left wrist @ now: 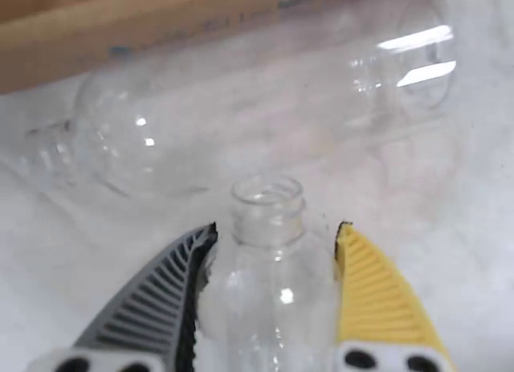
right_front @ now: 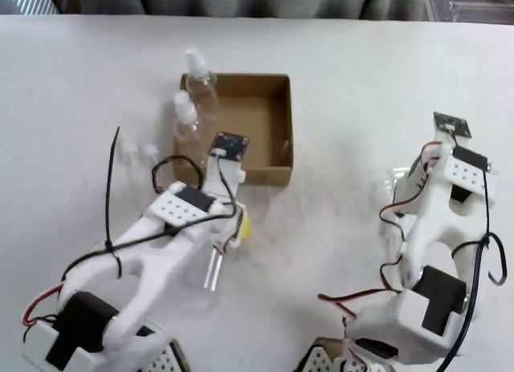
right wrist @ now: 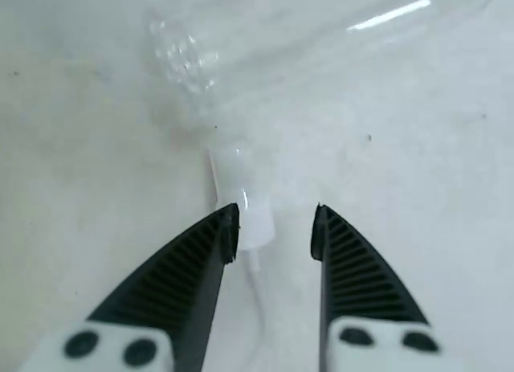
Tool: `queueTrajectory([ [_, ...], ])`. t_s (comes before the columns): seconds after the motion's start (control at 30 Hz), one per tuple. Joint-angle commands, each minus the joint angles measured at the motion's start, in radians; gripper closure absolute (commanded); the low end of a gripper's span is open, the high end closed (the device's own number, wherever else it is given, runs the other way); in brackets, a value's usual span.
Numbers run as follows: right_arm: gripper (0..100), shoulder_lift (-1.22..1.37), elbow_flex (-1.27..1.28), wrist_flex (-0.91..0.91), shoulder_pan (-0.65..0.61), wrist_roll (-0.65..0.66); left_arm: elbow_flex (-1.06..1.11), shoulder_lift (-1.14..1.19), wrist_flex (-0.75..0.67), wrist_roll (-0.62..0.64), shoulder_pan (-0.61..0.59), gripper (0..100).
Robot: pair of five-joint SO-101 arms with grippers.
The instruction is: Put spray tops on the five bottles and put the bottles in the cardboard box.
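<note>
My left gripper [left wrist: 275, 231] is shut on a clear bottle [left wrist: 269, 284] with an open neck and no spray top, just in front of the cardboard box [right_front: 277, 123]. In the high view that gripper [right_front: 233, 231] shows a yellow finger, and the bottle's body [right_front: 213, 269] sticks out below it. Two bottles with white spray tops [right_front: 199, 83] lie at the box's left side. My right gripper [right wrist: 275, 219] is open low over a white spray top [right wrist: 239, 197] with its tube, lying on the table partly between the fingers. A bare clear bottle [right wrist: 321, 30] lies just beyond it.
One more clear bottle lies on the table between my left gripper and the box wall [left wrist: 120, 34]. Small white pieces [right_front: 136, 151] sit left of the box. The right arm [right_front: 438, 203] stands at the table's right.
</note>
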Motion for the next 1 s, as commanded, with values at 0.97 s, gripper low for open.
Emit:
queueTrajectory([
  [0.97, 87.2, -0.01, 0.184, -0.162, -0.054, -0.066, 0.0, -0.05, -0.023, -0.014, -0.012, 98],
])
